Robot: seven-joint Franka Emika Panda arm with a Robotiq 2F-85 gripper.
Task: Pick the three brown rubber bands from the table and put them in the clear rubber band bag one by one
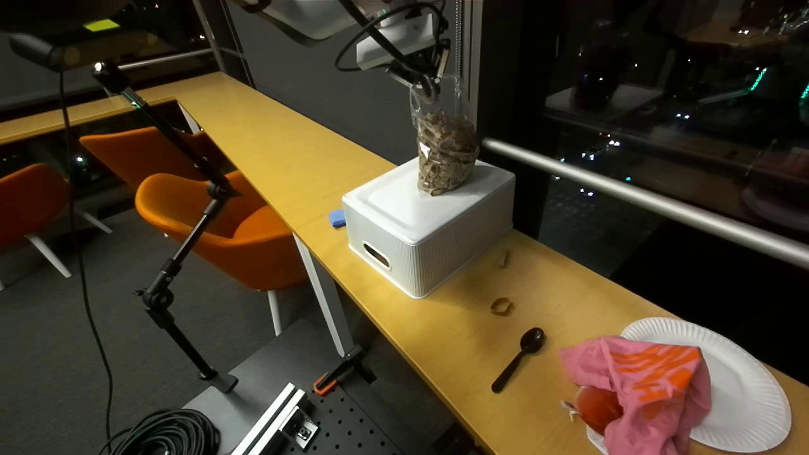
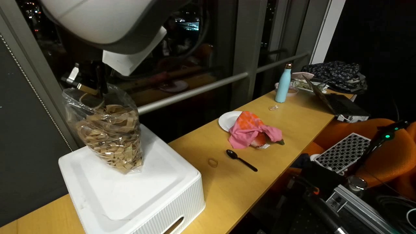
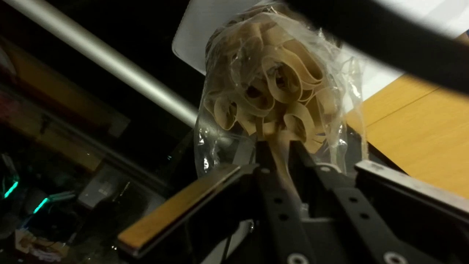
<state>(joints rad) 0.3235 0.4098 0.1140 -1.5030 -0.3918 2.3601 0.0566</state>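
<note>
The clear rubber band bag (image 1: 446, 155), full of tan bands, stands on the white box; it also shows in an exterior view (image 2: 113, 138) and in the wrist view (image 3: 273, 69). My gripper (image 3: 279, 143) is at the bag's mouth, fingertips pointing down inside the plastic, a narrow gap between them. A tan band strip (image 3: 281, 159) shows in that gap, seemingly loose along a finger. A thin band loop (image 2: 92, 103) hangs below the fingertips. On the table (image 1: 278, 158) lie a brown rubber band (image 1: 502, 307) and another band (image 1: 504, 259) beside the box, hidden in an exterior view.
The white box (image 1: 392, 208) carries the bag. A black spoon (image 1: 519, 360), a pink cloth (image 1: 657, 379) over a red object, and a white plate (image 1: 746, 385) lie along the table. A metal rail (image 1: 632, 196) runs along the window. A blue bottle (image 2: 283, 85) stands farther off.
</note>
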